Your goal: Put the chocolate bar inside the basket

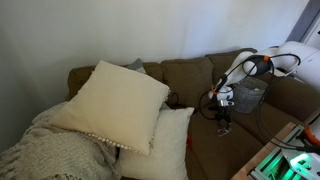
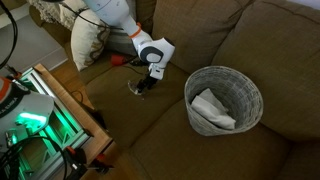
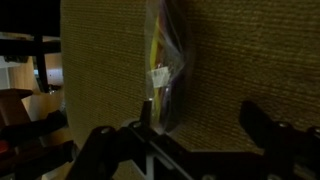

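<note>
Round woven basket (image 2: 252, 108); glossy flat chocolate bar on coarse-woven couch (image 2: 275, 40)

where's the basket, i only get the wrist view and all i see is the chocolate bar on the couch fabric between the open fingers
observer: the basket stands upright on the couch seat, on the far side of the gripper from the pillows.
operator: is it empty
observer: no, something white and crumpled lies in its bottom.
operator: can i just slide the bar across
observer: probably not. The gripper is down at the seat and the basket's rim stands higher, so the chocolate bar would have to be lifted over it.
</note>
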`<state>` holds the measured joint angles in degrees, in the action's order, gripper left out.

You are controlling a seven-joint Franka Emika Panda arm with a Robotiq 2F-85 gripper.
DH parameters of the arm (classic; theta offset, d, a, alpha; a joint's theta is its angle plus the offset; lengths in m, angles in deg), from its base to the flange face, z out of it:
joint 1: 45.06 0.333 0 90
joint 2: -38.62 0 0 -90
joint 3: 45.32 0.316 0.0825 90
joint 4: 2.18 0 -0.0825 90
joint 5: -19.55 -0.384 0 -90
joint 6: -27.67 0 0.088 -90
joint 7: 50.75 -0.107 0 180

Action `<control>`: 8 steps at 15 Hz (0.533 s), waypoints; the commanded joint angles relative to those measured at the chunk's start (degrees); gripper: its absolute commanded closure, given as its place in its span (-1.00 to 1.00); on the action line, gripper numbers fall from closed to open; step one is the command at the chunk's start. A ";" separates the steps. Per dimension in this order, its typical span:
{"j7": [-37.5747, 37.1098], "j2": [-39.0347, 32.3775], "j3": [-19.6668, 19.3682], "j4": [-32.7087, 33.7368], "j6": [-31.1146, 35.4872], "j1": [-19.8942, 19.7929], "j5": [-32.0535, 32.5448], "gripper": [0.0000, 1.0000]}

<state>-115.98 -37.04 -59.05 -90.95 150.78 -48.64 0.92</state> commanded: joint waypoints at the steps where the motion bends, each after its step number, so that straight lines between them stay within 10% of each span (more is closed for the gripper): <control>1: -0.55 -3.09 -0.04 2.36 1.61 -0.60 2.40 -0.16; 8: 3.13 -2.17 0.63 1.16 1.75 -3.74 2.35 0.91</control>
<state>-114.11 -39.16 -59.58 -90.11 151.34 -51.08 2.93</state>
